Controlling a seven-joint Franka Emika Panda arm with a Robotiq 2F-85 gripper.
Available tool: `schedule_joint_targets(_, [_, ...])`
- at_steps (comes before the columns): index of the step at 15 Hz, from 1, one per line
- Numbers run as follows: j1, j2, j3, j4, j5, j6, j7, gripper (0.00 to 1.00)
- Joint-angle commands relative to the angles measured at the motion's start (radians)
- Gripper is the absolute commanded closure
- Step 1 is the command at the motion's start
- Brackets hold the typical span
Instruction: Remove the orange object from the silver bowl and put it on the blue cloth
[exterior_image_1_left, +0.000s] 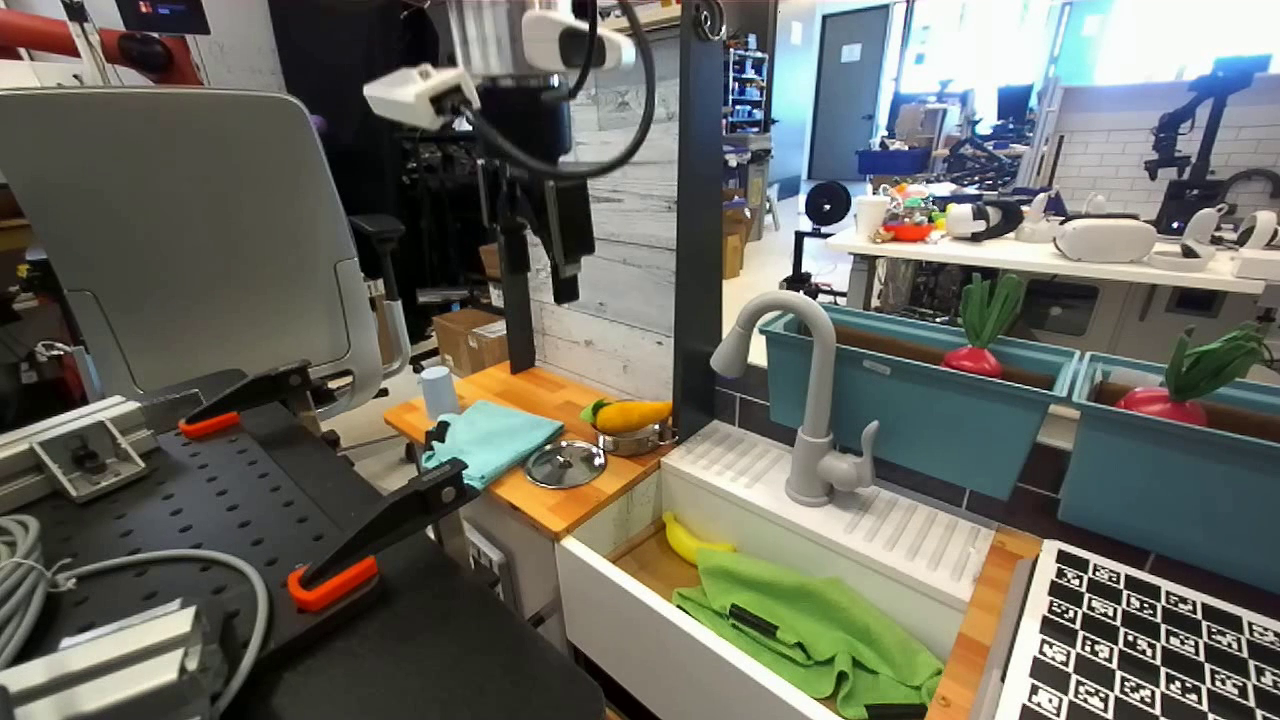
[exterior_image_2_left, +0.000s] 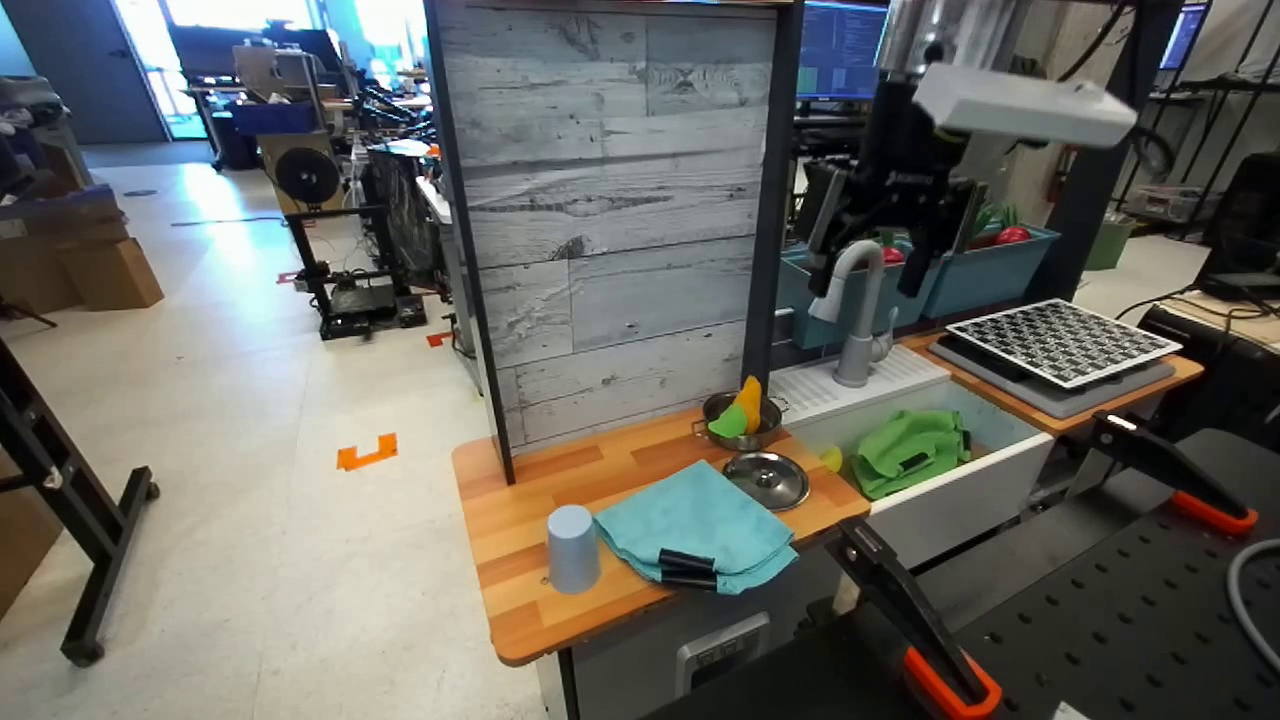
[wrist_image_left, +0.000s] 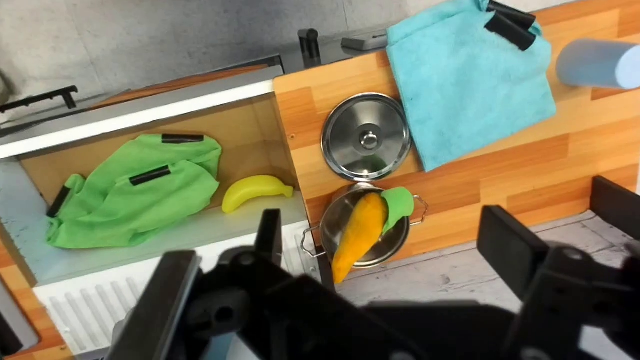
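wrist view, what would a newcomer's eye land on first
Most likely the orange object, bright against the silver bowl it rests in, one end poking past the rim. Next, perhaps, the blue cloth, lying on the wooden counter beside the metal lid. The green cloth, crumpled in the white sink near the yellow banana, would also stand out.

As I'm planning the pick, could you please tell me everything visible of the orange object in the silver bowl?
The orange object is yellow-orange, elongated and slightly curved, tapering from a rounded end to a narrow tip. Its surface looks dull; I cannot tell the material. It lies in the silver bowl, its tip jutting past the rim. A green leaf-like piece seems to touch its rounded end. The open jaws are clear of it.
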Motion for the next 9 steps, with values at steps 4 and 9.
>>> schedule_joint_targets(4, [-0.006,0.313,0.04,0.205,0.042,0.13,0.088,0.0])
schedule_joint_targets(9, [-0.005,0.473,0.042,0.395,0.046,0.098,0.155,0.0])
